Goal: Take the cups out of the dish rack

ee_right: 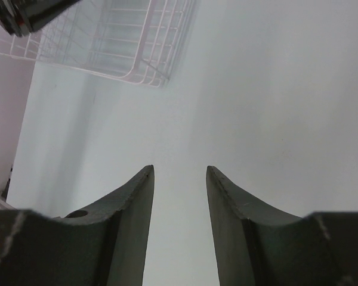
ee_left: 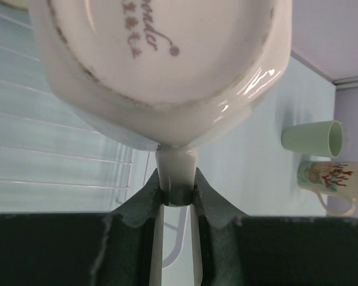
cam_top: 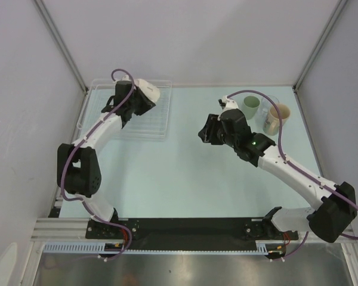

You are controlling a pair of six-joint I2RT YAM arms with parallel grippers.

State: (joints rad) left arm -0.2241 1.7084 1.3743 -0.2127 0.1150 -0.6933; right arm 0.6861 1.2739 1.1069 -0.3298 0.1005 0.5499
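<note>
You had a pale blue-green table [cam_top: 185, 173] to work on, smooth and matte, boxed in by plain grey-white walls [cam_top: 197, 36] with bare metal posts [cam_top: 59, 42] running up the corners. A black rail [cam_top: 185, 226] ran along the near edge, and both arms were bolted to it.

There was one dish rack [cam_top: 155, 126], a shallow tray of thin white bars, sitting at the far left of the table close to the left wall.

You could count five cups, one of them in the rack. One white cup [ee_left: 161, 53] was in your left gripper [ee_left: 179, 187]. The two fingers were pinched tight on its handle [ee_left: 178, 170], and the cup was tipped so that its printed base faced the wrist camera. From above it sat over the far part of the rack, but you could not tell whether it touched the bars.

Three other cups stood clustered on the table at the far right, well apart from the rack. They were one pale green cup [cam_top: 250, 107], one clear glass [cam_top: 269, 102] just beside it, and one beige mug [cam_top: 273, 123] with a red branching print, nearest the arms.

Your right gripper [ee_right: 179, 173] hung over bare table between the rack and that cluster, its fingers parted with nothing between them.
</note>
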